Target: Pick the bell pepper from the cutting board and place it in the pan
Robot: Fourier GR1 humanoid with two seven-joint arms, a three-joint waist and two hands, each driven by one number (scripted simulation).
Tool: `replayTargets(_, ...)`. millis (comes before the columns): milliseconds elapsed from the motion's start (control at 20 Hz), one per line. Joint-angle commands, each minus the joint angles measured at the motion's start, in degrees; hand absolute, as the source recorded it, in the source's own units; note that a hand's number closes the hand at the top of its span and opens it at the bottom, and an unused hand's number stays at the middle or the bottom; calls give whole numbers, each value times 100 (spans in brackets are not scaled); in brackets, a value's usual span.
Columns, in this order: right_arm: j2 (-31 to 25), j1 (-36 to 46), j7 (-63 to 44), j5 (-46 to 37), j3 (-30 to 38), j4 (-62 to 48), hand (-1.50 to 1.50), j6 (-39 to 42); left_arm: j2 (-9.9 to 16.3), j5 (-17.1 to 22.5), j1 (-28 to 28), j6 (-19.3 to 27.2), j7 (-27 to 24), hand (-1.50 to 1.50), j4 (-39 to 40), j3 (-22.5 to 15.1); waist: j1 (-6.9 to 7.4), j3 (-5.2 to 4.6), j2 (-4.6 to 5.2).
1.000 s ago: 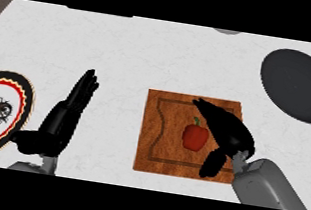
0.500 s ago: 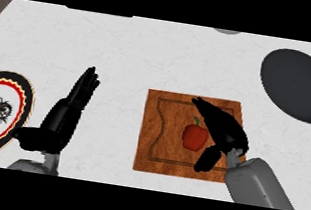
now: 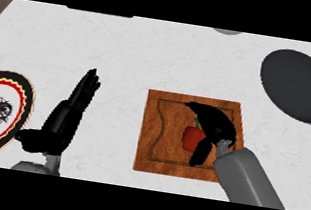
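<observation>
Right robot hand [image 3: 215, 126] curled round bell pepper [image 3: 191, 138], half hiding it | left robot hand [image 3: 67, 114] straight-fingered | pan [image 3: 300, 92] handle cut off

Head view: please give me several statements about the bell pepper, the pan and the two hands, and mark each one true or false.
1. The bell pepper lies on the cutting board. True.
2. The pan already holds the pepper. False: the pan holds nothing, and the pepper is on the board.
3. The right hand is at the pepper, over the board. True.
4. The left hand holds the patterned plate. False: it is open beside the plate, fingers straight.
5. The pan is left of the board. False: it is at the upper right.
</observation>
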State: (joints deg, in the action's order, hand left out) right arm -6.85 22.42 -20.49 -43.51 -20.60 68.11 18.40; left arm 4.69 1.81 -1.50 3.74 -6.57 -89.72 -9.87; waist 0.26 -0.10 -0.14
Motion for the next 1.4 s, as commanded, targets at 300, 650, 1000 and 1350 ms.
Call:
replayTargets(300,-56,-32,911,-777,-246,-644,150,-283,-113,-70,107,-43,145,0,-148,22,-4,10,14)
replayTargets(650,-48,150,1031,-1210,25,-341,150,-644,-211,-159,-47,-97,41,0,8,89,-17,10,12)
replayTargets(1000,107,-245,495,-1173,516,373,150,-1265,-94,-55,183,-298,-147,0,7,198,-40,9,8)
replayTargets(1350,-419,-16,186,-1644,921,1565,150,-1882,-44,-114,-119,-120,350,0,-186,330,-91,10,-12)
